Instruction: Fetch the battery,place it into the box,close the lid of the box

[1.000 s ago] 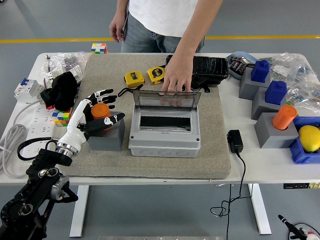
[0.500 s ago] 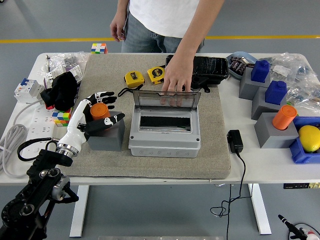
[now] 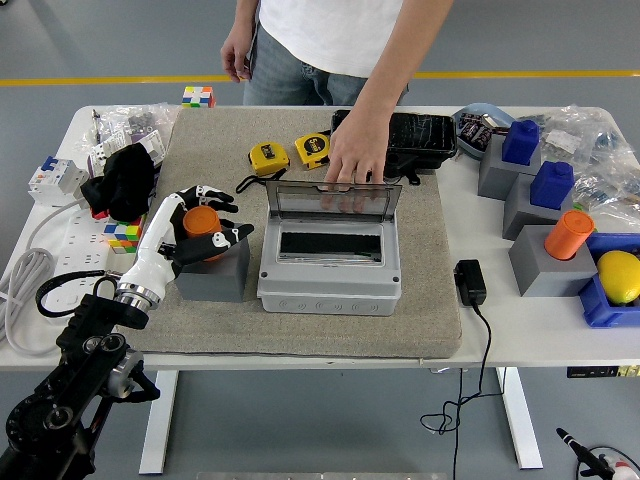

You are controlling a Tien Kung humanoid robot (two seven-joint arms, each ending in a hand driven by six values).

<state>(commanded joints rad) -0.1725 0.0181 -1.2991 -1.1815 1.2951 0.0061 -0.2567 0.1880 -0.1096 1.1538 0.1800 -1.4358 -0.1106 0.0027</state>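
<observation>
The robot's left hand [image 3: 196,232] was at the orange battery [image 3: 201,220], just to the left of the grey box [image 3: 330,272]. The battery stood upright in a grey block [image 3: 213,272]. The white fingers [image 3: 213,192] curved around its far side and the thumb lay across its near side, so the hand was closing on the battery, but I could not tell if it already held it firmly. The battery was not lifted; it sat in its block. The right hand appeared only at the bottom right corner, below the table edge.

The box lay in the middle of the beige mat [image 3: 432,300]. Its transparent lid [image 3: 333,198] was tilted up on the far side, and a person's hand [image 3: 352,160], from behind the box, rested on the top edge of the lid and seemed to keep it open. Inside the box a dark slot was visible.

From here I judged several risks. The grasp looked shallow, mostly with the fingertips, so the round battery could slip or tip when it is pulled out of the block. The block itself could rise together with the battery if the fit is tight. The way to the box is short, and the hand must pass over the left wall of the box; a low path could hit it. Also, the person's hand was near the opening, so contact was possible there.
</observation>
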